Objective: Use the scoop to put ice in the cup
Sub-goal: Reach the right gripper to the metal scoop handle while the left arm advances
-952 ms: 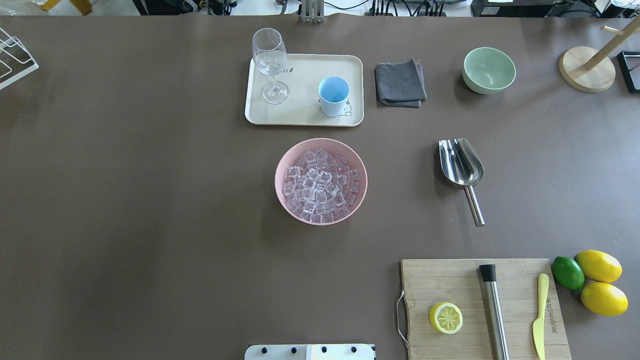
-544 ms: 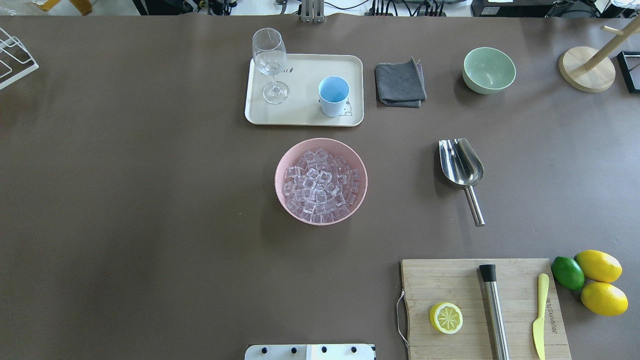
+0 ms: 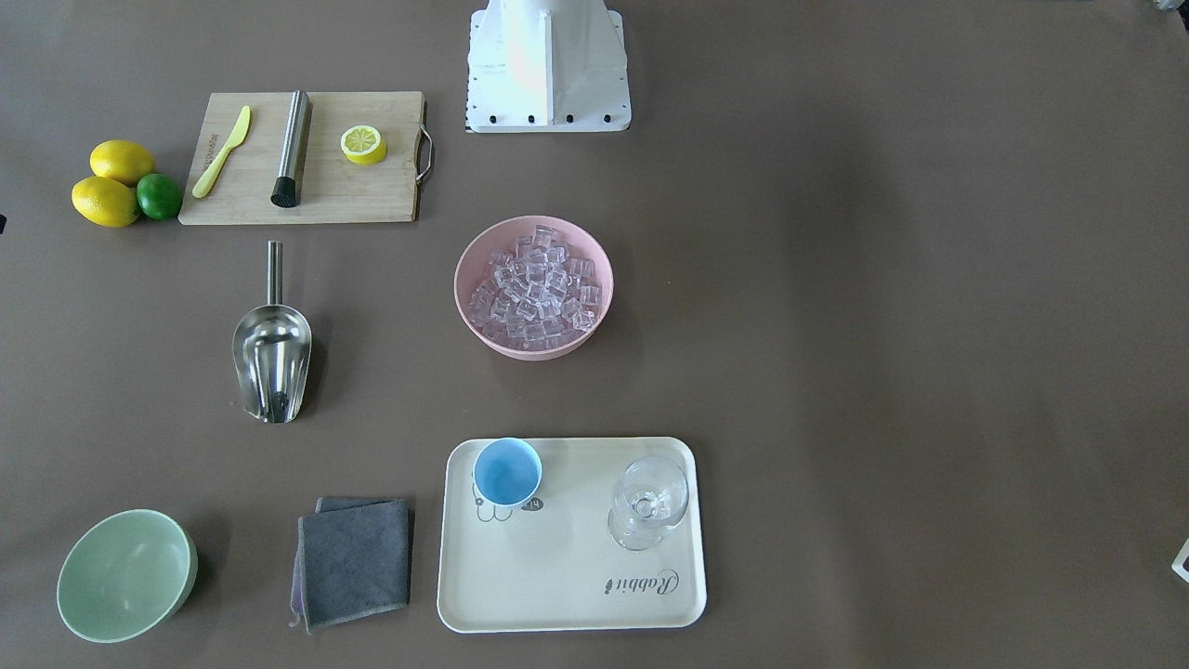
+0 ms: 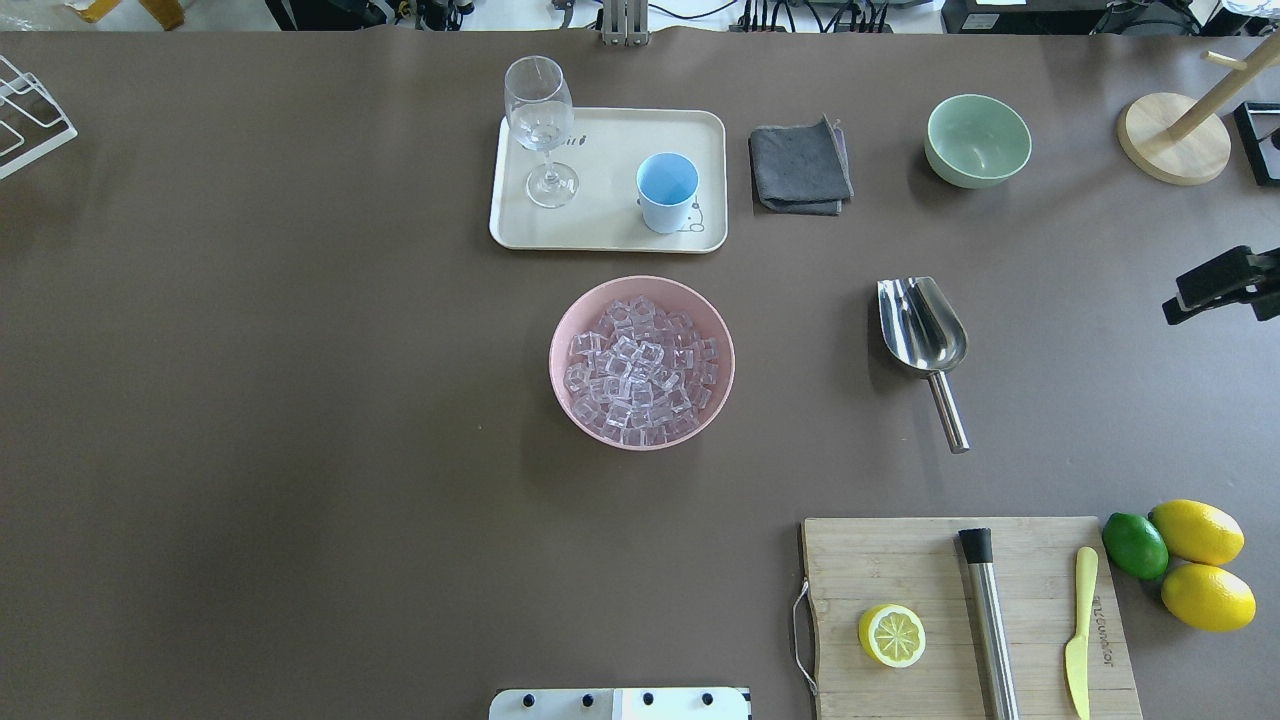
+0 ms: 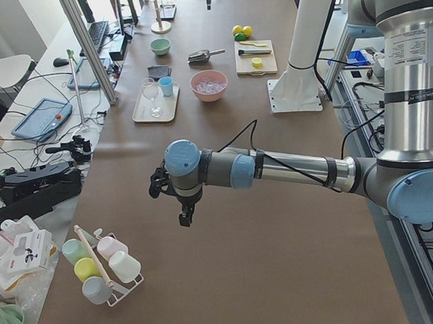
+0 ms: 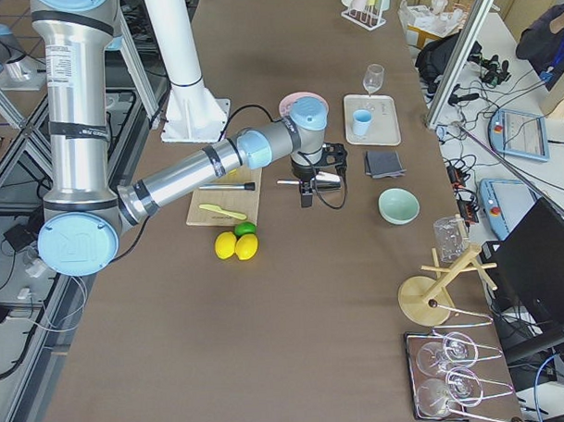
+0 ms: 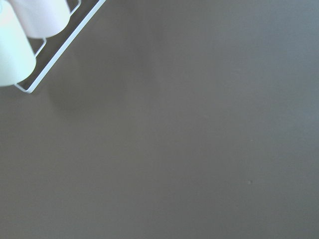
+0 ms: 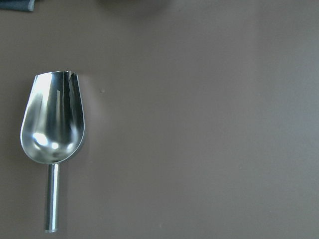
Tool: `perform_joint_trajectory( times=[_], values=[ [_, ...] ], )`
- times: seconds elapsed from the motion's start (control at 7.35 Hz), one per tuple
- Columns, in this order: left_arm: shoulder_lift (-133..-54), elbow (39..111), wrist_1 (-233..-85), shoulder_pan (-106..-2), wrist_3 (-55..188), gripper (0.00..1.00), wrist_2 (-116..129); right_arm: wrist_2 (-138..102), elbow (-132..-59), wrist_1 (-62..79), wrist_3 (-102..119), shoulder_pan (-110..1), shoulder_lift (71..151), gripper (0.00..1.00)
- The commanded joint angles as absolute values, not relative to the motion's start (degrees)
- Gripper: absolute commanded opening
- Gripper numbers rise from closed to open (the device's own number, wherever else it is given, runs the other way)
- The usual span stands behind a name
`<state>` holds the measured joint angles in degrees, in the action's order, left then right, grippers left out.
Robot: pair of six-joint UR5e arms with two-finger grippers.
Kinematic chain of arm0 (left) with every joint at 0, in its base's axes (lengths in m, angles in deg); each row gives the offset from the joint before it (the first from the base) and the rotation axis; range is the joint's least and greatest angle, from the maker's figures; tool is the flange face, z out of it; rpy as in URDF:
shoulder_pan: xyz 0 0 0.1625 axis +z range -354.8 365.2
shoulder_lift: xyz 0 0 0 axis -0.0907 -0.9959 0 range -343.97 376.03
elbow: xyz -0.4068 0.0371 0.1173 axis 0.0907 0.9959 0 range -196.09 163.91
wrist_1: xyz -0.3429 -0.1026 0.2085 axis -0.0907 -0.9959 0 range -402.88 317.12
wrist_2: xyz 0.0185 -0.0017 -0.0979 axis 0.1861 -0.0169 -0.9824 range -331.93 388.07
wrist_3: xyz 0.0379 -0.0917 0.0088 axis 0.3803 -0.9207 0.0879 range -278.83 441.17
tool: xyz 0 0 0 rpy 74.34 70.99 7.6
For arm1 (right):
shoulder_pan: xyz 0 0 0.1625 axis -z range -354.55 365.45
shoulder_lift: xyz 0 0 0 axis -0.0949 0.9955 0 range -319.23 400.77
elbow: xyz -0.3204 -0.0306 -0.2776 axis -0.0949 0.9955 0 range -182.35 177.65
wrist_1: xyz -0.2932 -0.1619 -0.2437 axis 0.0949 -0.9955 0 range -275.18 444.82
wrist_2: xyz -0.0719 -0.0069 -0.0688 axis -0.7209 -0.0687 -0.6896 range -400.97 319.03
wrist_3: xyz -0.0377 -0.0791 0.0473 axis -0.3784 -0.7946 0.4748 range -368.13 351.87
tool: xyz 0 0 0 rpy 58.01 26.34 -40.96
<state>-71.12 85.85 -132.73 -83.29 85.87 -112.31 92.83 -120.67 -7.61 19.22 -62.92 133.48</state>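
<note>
Overhead exterior view, right edge: what is that black thing?
— That is your right gripper (image 4: 1205, 290). A second ago that spot was bare table (image 4: 300, 400). Now the tip pokes in, well apart from the scoop (image 4: 925, 335).
— Is it open wide?
— You cannot tell. Only a bit of it shows. The right wrist view shows no fingers, just the scoop lying flat, hollow side up.
— And my left gripper (image 5: 184, 214)?
— It hangs over bare table near the rack of mugs (image 5: 102, 273), far from everything you need. Only the side view shows it, so you cannot tell there either.
— Did anything else move?
— No. The ice (image 4: 640, 372) is all in the pink bowl (image 4: 563, 395). The cup (image 4: 667, 190) looks empty. It stands on the tray (image 4: 600, 232), apart from the stemmed glass (image 4: 542, 130).
— So what does that mean for me?
— I think your right arm has set off for the scoop. Nothing is picked up yet. The thin handle points back at the robot, so that looks like the part to grab. After that comes the bowl, then the cup.
</note>
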Motion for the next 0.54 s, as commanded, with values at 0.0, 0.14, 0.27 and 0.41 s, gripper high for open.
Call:
perform_joint_trajectory(
  times=[0.0,0.14,0.27,0.41],
  values=[
    [-75.0,87.2,-133.1,-81.8,86.4,0.98,-119.8,92.1,-119.4,-9.5,25.3,-54.0,130.5,1.0],
    [-76.6,87.4,-137.3,-78.2,86.1,0.98,-120.4,91.1,-118.9,-10.0,26.9,-51.4,129.0,1.0],
    [-76.6,87.6,-140.9,-77.0,85.8,0.98,-120.6,89.0,-118.4,-10.0,30.5,-48.2,126.8,1.0],
    [-76.7,87.6,-149.4,-72.4,86.2,0.98,-120.0,86.8,-116.9,-10.0,34.4,-44.8,123.9,1.0]
  ],
)
